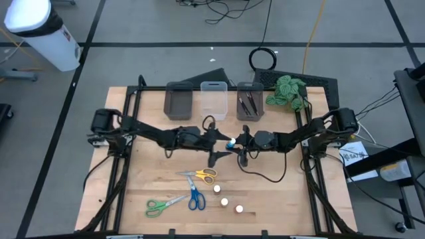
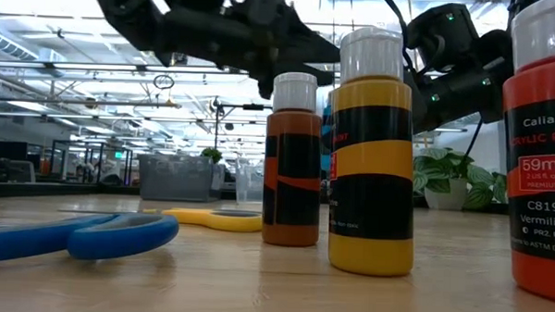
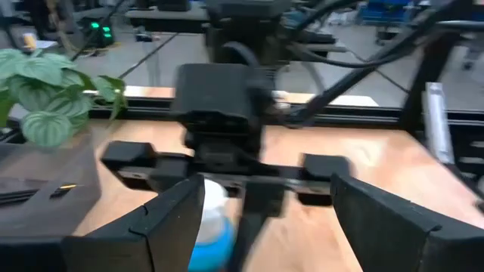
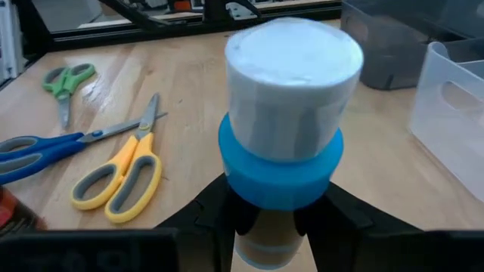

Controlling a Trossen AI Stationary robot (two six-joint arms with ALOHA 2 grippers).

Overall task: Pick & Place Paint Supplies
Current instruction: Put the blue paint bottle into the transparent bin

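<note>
My right gripper (image 4: 265,227) is shut on a small blue paint bottle with a white cap (image 4: 291,98), at the table's middle (image 1: 230,142). My left gripper (image 3: 265,227) faces it from the left and is open. Its fingers stand on either side of the bottle (image 3: 212,223), which is close to one finger; I cannot tell whether they touch. Three more paint bottles stand on their bases near the front edge: brown (image 2: 291,161), yellow (image 2: 375,159) and red (image 2: 542,147). Yellow scissors (image 1: 201,176), blue scissors (image 1: 195,197) and green scissors (image 1: 159,207) lie flat. My right gripper pinches the bottle's lower body (image 4: 265,245), below the blue band, between its two fingers. The fingers come nearly level from the table's right. The bottle stands upright in the hold with its cap up; its base is hidden behind the fingers.
At the far edge stand a grey bin (image 1: 178,101), a clear bin (image 1: 214,99) and a second grey bin (image 1: 249,103) with dark brushes in it. A leafy plant (image 1: 287,89) is at the far right. A black cable (image 1: 265,174) loops under the right arm.
</note>
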